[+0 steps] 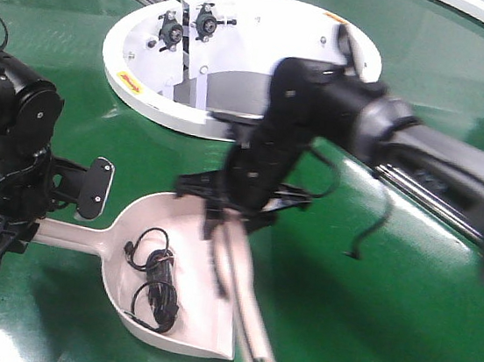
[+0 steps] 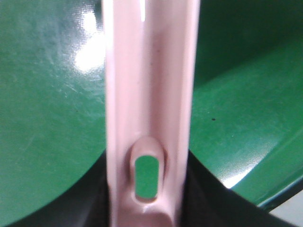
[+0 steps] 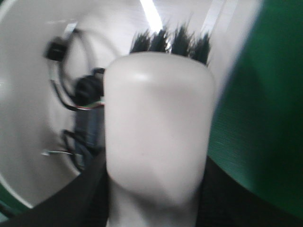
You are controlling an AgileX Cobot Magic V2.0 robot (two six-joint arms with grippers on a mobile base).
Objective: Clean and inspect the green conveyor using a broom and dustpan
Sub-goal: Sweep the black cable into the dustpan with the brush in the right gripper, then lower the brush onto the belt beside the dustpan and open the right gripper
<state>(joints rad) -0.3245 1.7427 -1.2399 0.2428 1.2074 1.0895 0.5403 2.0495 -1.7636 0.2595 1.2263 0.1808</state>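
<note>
Well, the left gripper (image 1: 1, 235) is squeezed tight on the end of the pink dustpan (image 1: 200, 308). In the left wrist view the long pink handle runs straight up the middle. The dark fingers (image 2: 71, 208) press on it from both sides, and a small hole (image 2: 146, 176) near its end shows green through it.

The dustpan lies flat on the green conveyor (image 1: 387, 296), near the bottom of the front view. Its scoop opens toward the right and its handle points left. Inside the scoop lie some black cables (image 1: 155, 281), curled up in loops.

The right gripper (image 1: 230, 219) comes in from the right on a big dark arm. The arm looks blurry. Its jaws are clamped on the broom (image 1: 240, 304), right over the back edge of the scoop. A pale stick from the broom slants down past the right side of the dustpan to the bottom edge. In the right wrist view the broom is a fat white block between the dark fingers. Its black bristles (image 3: 170, 42) stick out at the far end. The cables lie just to the left of it, inside the scoop.

Behind both arms sits a big white ring (image 1: 158, 111) on the green, with two black knobs (image 1: 207, 23) inside.
</note>
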